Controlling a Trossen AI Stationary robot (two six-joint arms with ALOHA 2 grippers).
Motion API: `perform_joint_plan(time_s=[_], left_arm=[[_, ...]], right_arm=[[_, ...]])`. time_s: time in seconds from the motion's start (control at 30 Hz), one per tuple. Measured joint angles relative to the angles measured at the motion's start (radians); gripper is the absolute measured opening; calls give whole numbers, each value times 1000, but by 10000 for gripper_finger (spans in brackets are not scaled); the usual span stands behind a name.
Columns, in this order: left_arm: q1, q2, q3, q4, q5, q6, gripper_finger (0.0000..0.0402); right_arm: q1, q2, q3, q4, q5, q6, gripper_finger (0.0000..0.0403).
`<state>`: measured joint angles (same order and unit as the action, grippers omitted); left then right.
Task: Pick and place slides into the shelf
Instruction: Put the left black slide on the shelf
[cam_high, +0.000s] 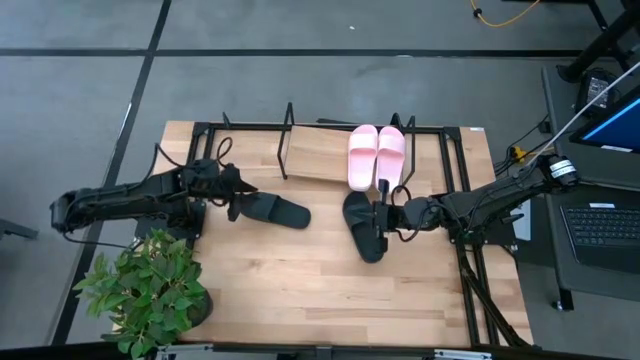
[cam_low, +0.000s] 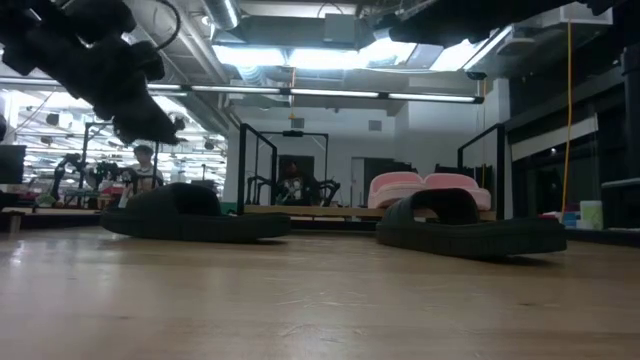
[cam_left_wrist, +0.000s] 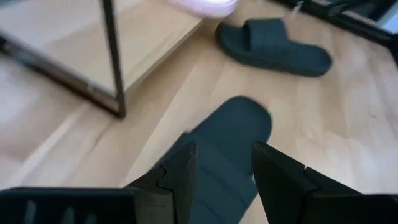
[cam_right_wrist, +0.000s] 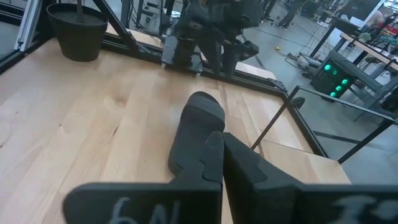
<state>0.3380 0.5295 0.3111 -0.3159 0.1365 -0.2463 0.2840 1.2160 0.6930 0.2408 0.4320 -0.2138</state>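
Two pale pink slides (cam_high: 375, 155) lie side by side, soles down, on the right part of the shelf (cam_high: 315, 160), a tilted wooden board in a black wire frame. Two black slides rest sole-down on the tabletop: one left of centre (cam_high: 275, 210), one right of centre (cam_high: 363, 228). My left gripper (cam_left_wrist: 224, 180) hovers open above the left black slide's (cam_left_wrist: 227, 149) near end, clear of it in the low view (cam_low: 130, 95). My right gripper (cam_right_wrist: 221, 162) is shut and hangs above the right black slide's edge, holding nothing.
A potted plant (cam_high: 150, 285) stands at the table's near left corner. Black frame rails (cam_high: 455, 190) run along the table's far and right sides. A laptop (cam_high: 605, 225) sits beyond the right edge. Bare wood lies between the black slides and the near edge.
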Motion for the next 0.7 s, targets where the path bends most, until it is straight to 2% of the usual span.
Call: perform_joint_plan(time_s=[0.27,0.53,0.7], left_arm=[[51,0,0,-108,3,-139,144],[108,1,0,-200,87,-281,144],[134,1,0,-211,87,-330,144]], right_arm=[[0,0,0,-53,0,30,6],[0,0,0,-91,0,50,6],[0,0,0,-99,0,47,6]])
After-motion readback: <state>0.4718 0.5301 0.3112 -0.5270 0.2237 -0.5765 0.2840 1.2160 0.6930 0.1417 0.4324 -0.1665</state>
